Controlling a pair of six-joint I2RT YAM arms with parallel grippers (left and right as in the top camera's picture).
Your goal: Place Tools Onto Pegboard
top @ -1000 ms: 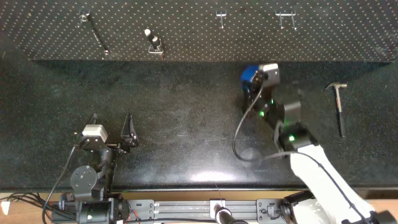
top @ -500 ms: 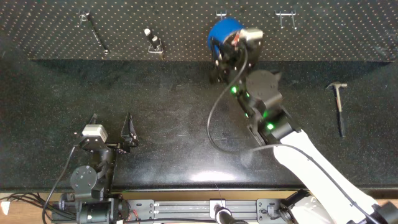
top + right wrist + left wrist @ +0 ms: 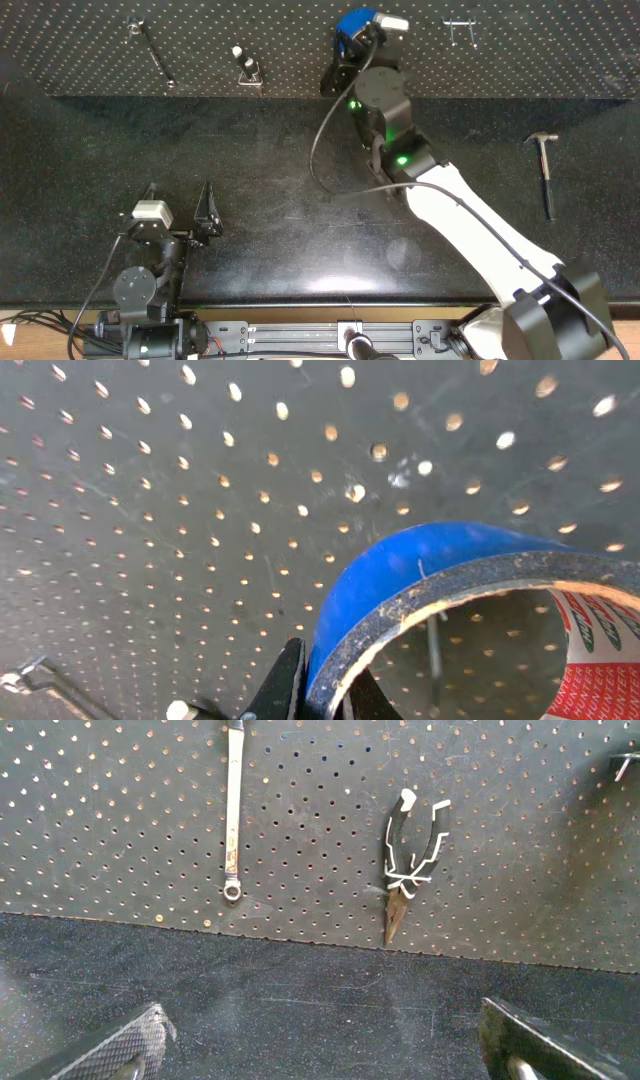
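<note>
R arm has moved up and back w/ the tape since 1 s ago; R gripper (image 3: 320, 695) now up at pegboard (image 3: 280, 40), pinching wall of blue tape (image 3: 356, 24). L gripper (image 3: 180, 195) near left over table, fingers spread. Hammer (image 3: 545, 170) lies far right.

Pegboard (image 3: 300, 50): dark matt sheet, perforated, lightly scuffed. Worktop (image 3: 280, 180): black, grainy, w/ dull sheen in spots. Tape roll (image 3: 430, 575): smooth blue outer face, semi-gloss; inner core looks like cardboard, rough edge. Wrench (image 3: 233, 810): dull, stained metal. Pliers (image 3: 408, 860): plastic-looking black/white grips, dull metal nose. Hammer (image 3: 545, 165): metal head. Left gripper (image 3: 320, 1055) pads (image 3: 125, 1045): fine cross-hatch texture.
</note>
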